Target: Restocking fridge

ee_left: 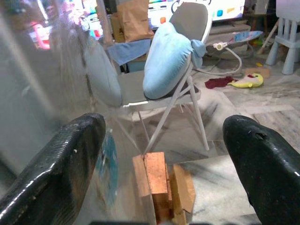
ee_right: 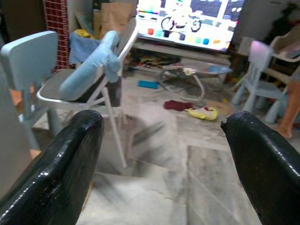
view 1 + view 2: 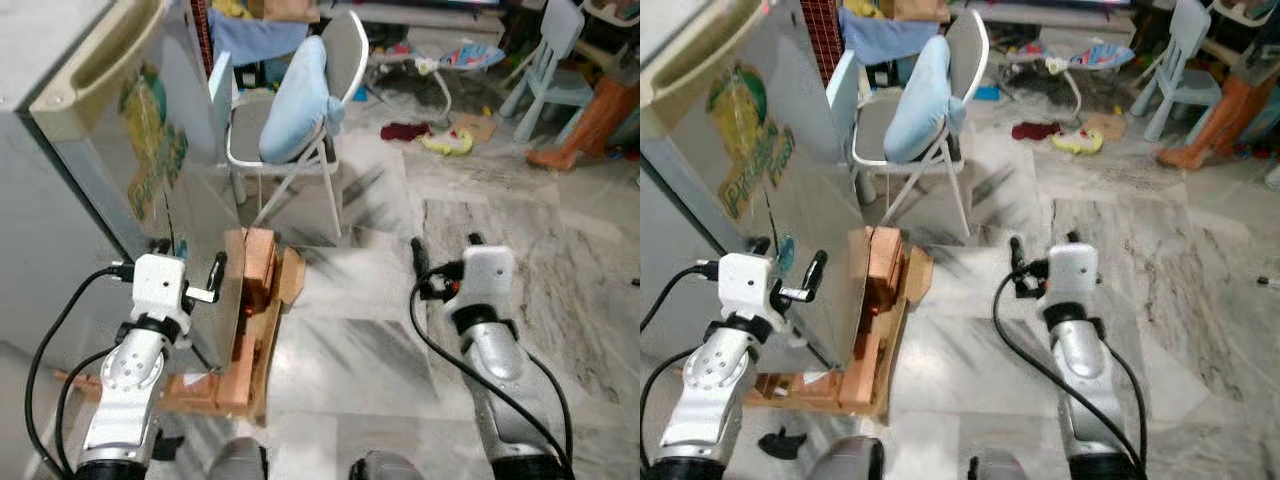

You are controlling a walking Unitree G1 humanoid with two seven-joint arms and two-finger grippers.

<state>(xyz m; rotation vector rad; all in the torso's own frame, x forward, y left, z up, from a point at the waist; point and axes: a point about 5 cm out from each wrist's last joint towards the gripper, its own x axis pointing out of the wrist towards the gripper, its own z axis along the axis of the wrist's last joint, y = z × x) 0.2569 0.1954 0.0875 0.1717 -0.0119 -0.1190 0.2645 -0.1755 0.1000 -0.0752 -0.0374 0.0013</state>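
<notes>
The grey fridge (image 3: 150,150) stands at the left, with a green and yellow sticker on its shiny door. My left gripper (image 3: 190,258) is open at the door's lower free edge. In the left wrist view one black finger (image 1: 61,159) lies against the reflecting door face and the other finger (image 1: 262,159) is out over the floor. I cannot tell whether either touches the door. My right gripper (image 3: 445,250) hangs open over the marble floor to the right, holding nothing, and its fingers (image 2: 51,164) stand wide apart in the right wrist view.
Wooden blocks (image 3: 255,290) lie under and beside the fridge's foot. A folding chair with a light-blue cushion (image 3: 300,100) stands just behind. Toys (image 3: 448,140), a child's chair (image 3: 550,70) and a person's leg (image 3: 600,120) are at the back right.
</notes>
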